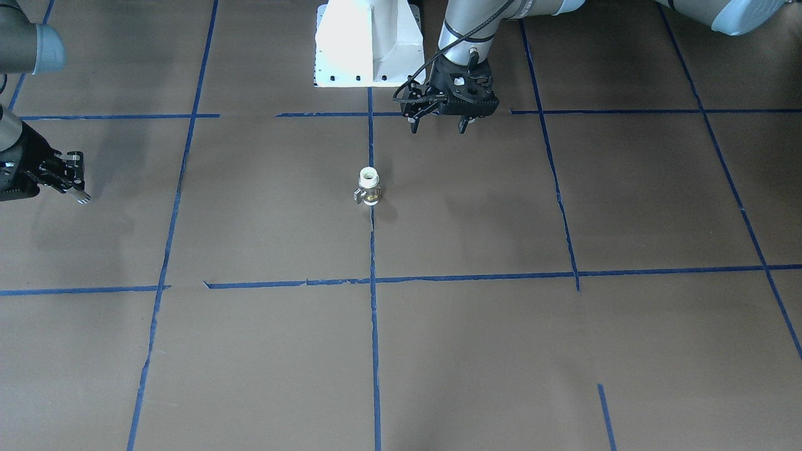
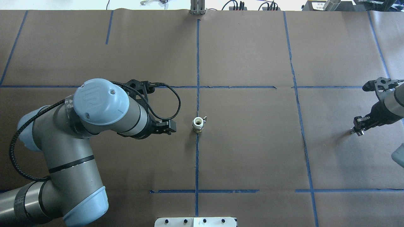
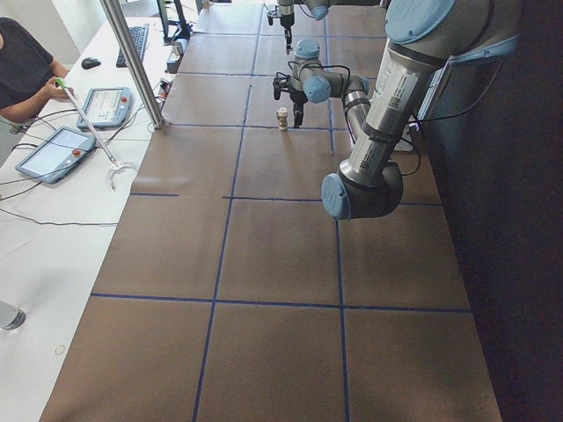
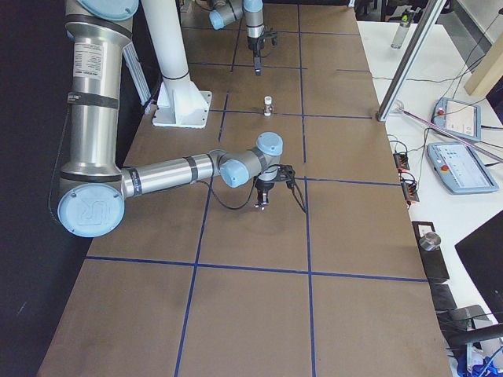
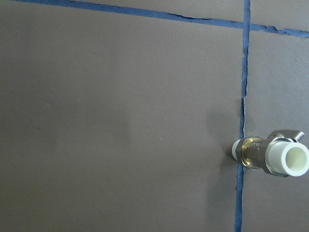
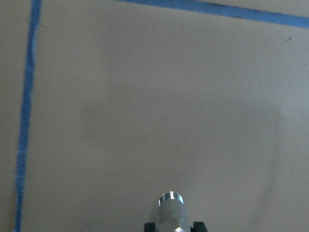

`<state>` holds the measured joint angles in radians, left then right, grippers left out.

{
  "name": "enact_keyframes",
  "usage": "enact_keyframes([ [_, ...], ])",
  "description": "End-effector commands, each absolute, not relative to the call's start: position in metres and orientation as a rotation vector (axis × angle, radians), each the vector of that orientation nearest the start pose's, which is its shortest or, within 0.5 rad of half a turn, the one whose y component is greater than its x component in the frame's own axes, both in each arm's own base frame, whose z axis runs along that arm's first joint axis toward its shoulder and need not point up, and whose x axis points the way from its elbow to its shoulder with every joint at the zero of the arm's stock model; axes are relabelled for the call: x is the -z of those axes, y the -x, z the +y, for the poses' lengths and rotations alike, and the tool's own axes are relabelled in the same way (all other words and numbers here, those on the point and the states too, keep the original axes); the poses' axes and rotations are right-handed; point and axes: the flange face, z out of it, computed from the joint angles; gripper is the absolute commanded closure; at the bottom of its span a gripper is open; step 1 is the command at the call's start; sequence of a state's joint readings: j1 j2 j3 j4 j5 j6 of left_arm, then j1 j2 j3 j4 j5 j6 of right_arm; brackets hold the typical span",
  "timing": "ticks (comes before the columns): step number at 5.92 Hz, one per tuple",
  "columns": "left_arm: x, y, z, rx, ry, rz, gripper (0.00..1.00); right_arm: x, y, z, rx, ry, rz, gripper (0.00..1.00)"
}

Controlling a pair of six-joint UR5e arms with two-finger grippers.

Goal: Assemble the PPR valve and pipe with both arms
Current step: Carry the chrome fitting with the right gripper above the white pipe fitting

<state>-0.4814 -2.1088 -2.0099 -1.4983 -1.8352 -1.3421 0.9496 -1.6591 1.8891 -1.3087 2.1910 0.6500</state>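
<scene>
The PPR valve (image 1: 368, 186) stands upright on the brown table at its middle, on a blue tape line; it is white with a brass band and a small grey lever. It also shows in the overhead view (image 2: 198, 124) and the left wrist view (image 5: 270, 157). My left gripper (image 1: 438, 128) hangs open and empty above the table, a short way from the valve on the robot's side (image 2: 170, 126). My right gripper (image 1: 74, 188) is far off to the side (image 2: 358, 127), shut on the silver pipe (image 6: 172, 212), whose tip sticks out below the fingers (image 1: 83, 198).
The white pedestal base (image 1: 366, 44) stands at the robot's edge of the table. Blue tape lines (image 1: 373, 326) divide the brown paper into squares. An operator's bench with tablets (image 3: 53, 149) and a metal post (image 3: 132, 61) lies along the far side.
</scene>
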Motion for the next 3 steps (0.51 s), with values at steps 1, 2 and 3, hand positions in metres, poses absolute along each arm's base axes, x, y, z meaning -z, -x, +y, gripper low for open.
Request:
enact_keyframes([
  [1, -0.182, -0.445, -0.355, 0.112, -0.087, 0.945, 0.04, -0.4, 0.252, -0.445, -0.039, -0.01, -0.885, 1.0],
  [2, -0.186, -0.437, -0.35, 0.112, -0.088, 0.946, 0.04, -0.322, 0.333, -0.438, -0.129, 0.087, -0.935, 1.0],
  [3, -0.193, -0.435, -0.35, 0.114, -0.084, 0.939, 0.04, -0.254, 0.38, -0.442, -0.2, 0.111, -0.95, 1.0],
])
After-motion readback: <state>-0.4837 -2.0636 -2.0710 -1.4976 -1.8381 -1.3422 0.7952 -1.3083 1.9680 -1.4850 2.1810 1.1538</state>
